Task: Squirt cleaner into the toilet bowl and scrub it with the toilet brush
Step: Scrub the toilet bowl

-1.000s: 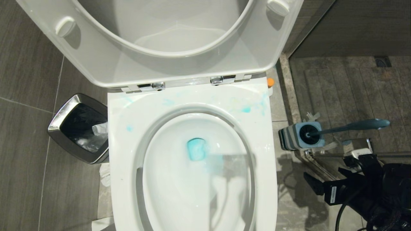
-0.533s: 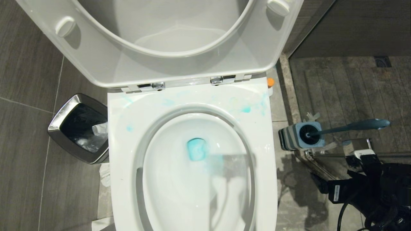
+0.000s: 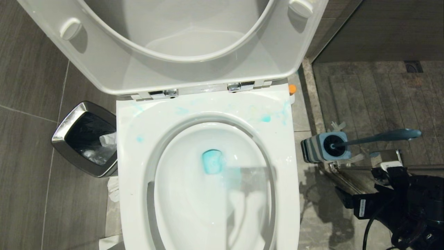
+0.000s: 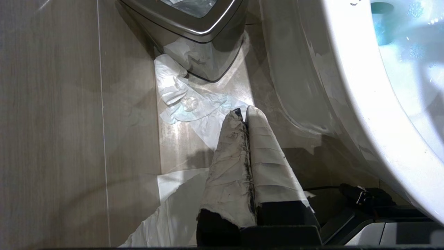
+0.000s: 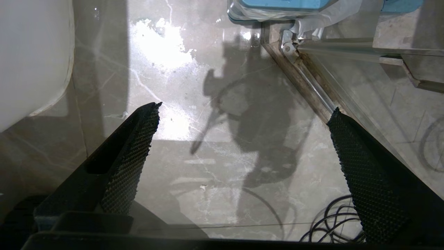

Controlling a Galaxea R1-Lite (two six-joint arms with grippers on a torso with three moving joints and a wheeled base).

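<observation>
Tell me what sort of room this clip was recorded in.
Almost certainly a bathroom: a white toilet bowl with its seat raised, a toilet brush in its holder beside it, and a steel-rimmed waste bin on grey floor tiles.

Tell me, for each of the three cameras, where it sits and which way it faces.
Head: high, facing down on the toilet bowl, waste bin and toilet brush; right arm bottom right.
Left wrist: low beside the bowl's wall, facing floor tissue; shut left gripper shows.
Right wrist: low, facing bare floor; open right gripper shows.
Shared: head and left wrist both show bin and blue water.
</observation>
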